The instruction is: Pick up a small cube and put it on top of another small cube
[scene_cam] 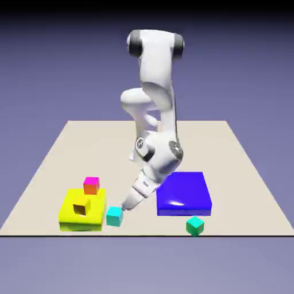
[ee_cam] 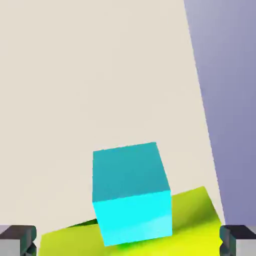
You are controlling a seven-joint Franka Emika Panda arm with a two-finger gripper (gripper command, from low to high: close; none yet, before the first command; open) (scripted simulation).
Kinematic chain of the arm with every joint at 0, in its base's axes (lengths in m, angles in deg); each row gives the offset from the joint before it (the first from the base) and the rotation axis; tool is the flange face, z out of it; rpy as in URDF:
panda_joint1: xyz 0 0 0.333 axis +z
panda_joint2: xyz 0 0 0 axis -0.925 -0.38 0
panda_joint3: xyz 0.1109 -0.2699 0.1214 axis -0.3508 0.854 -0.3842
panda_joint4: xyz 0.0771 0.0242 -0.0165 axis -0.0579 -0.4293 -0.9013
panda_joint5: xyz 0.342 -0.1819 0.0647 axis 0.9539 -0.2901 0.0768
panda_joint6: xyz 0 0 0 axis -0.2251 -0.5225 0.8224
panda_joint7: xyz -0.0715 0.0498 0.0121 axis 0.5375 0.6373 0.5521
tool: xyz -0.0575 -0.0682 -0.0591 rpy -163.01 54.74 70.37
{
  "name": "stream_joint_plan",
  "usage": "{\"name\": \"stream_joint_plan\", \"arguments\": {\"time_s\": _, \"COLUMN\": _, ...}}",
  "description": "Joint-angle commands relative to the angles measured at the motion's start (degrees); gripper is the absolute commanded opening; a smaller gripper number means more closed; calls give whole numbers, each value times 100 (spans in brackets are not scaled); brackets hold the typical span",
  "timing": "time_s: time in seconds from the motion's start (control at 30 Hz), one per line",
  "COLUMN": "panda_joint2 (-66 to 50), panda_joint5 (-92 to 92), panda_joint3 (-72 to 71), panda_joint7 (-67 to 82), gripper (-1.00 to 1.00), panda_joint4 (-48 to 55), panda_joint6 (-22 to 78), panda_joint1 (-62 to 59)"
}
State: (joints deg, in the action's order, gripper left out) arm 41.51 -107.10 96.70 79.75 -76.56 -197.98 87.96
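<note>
Cyan cube [scene_cam: 114, 216] lies between the yellow block [scene_cam: 67, 221] and the gripper [scene_cam: 124, 207], whose fingers stand wide, gripping nothing.

frontal exterior view, close hand view

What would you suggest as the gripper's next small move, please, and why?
I would probably ease the open gripper toward the bright cyan cube to bring it between the fingertips before closing. In the hand view, the tips stand wide apart on either side, and the cube appears between them but mostly farther up the picture, touched by neither.
</note>
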Motion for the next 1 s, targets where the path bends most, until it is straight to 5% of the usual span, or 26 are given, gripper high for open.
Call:
{"name": "stream_joint_plan", "arguments": {"time_s": 0.0, "panda_joint2": -18, "panda_joint5": -14, "panda_joint3": 6, "panda_joint7": 10, "gripper": 0, "panda_joint4": 10, "panda_joint6": 13, "panda_joint1": 6}}
{"name": "stream_joint_plan", "arguments": {"time_s": 0.17, "panda_joint2": -836, "panda_joint5": -383, "panda_joint3": 183, "panda_joint7": -331, "gripper": 0, "panda_joint4": 138, "panda_joint6": -752, "panda_joint1": -266}}
{"name": "stream_joint_plan", "arguments": {"time_s": 0.2, "panda_joint2": -836, "panda_joint5": -383, "panda_joint3": 183, "panda_joint7": -331, "gripper": -100, "panda_joint4": 138, "panda_joint6": -752, "panda_joint1": -266}}
{"name": "stream_joint_plan", "arguments": {"time_s": 0.67, "panda_joint2": 1862, "panda_joint5": 969, "panda_joint3": 1403, "panda_joint7": 403, "gripper": -100, "panda_joint4": -316, "panda_joint6": 1960, "panda_joint1": 170}}
{"name": "stream_joint_plan", "arguments": {"time_s": 0.9, "panda_joint2": 1336, "panda_joint5": 777, "panda_joint3": 1563, "panda_joint7": 238, "gripper": -100, "panda_joint4": -726, "panda_joint6": 967, "panda_joint1": -150}}
{"name": "stream_joint_plan", "arguments": {"time_s": 0.93, "panda_joint2": 1336, "panda_joint5": 777, "panda_joint3": 1563, "panda_joint7": 238, "gripper": 100, "panda_joint4": -726, "panda_joint6": 967, "panda_joint1": -150}}
{"name": "stream_joint_plan", "arguments": {"time_s": 0.97, "panda_joint2": 1336, "panda_joint5": 777, "panda_joint3": 1563, "panda_joint7": 238, "gripper": 100, "panda_joint4": -726, "panda_joint6": 967, "panda_joint1": -150}}
